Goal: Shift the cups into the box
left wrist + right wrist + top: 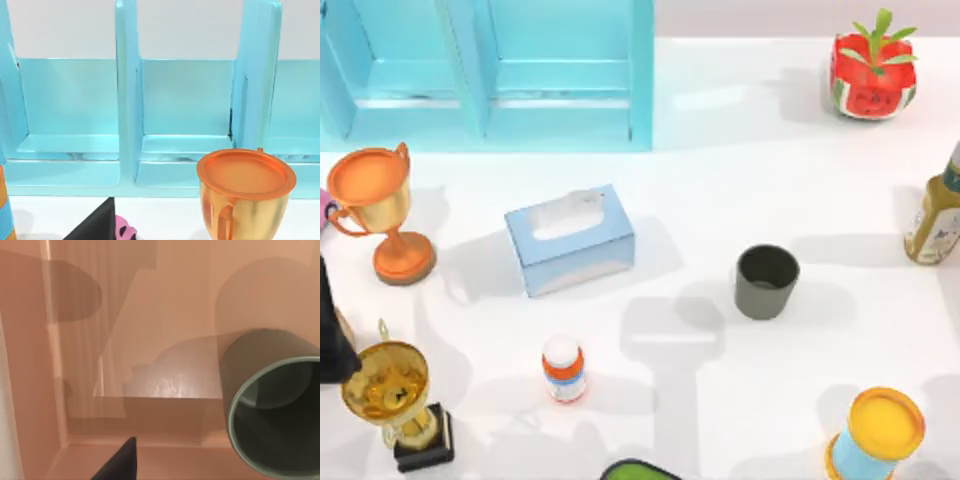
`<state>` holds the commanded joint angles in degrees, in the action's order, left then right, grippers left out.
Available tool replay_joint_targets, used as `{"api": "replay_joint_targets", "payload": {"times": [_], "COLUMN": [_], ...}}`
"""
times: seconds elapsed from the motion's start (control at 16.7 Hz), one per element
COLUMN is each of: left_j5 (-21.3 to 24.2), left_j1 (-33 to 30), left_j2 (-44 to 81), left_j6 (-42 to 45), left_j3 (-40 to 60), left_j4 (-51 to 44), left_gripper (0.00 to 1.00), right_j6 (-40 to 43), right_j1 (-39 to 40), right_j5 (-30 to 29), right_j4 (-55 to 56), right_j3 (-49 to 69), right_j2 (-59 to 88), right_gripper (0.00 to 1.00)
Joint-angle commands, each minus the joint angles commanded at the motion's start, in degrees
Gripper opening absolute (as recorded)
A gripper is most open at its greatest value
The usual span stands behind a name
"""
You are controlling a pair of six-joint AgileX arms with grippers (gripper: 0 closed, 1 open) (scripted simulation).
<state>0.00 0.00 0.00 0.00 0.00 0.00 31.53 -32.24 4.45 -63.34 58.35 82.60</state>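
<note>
Right wrist view: cup (272, 405) inside a tan box (165, 315); end effector opening cannot be told

Rendered sim tabletop, not a real room. Flat white table (740, 180) with random unrelated props: turquoise shelf unit (490, 70), orange trophy (382, 210), gold trophy (395, 400), tissue box (570, 240), pill bottle (563, 368), sauce bottle (938, 215), watermelon-print planter (870, 75). Uniform shading, hard shadows.
</note>
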Motion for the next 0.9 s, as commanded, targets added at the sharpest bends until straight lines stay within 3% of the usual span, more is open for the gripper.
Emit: {"api": "replay_joint_targets", "payload": {"times": [0.48, 0.9], "left_j5": [0.0, 0.0], "left_j1": [0.0, 0.0], "left_j2": [0.0, 0.0], "left_j6": [0.0, 0.0], "left_j3": [0.0, 0.0], "left_j4": [0.0, 0.0], "left_gripper": [1.0, 1.0], "right_j6": [0.1, 0.4], "right_j1": [0.0, -0.4], "right_j5": [0.0, -0.1], "right_j4": [-0.9, -15.8], "right_j3": [0.9, 16.0], "right_j2": [0.0, 0.6], "right_gripper": [1.0, 1.0]}}
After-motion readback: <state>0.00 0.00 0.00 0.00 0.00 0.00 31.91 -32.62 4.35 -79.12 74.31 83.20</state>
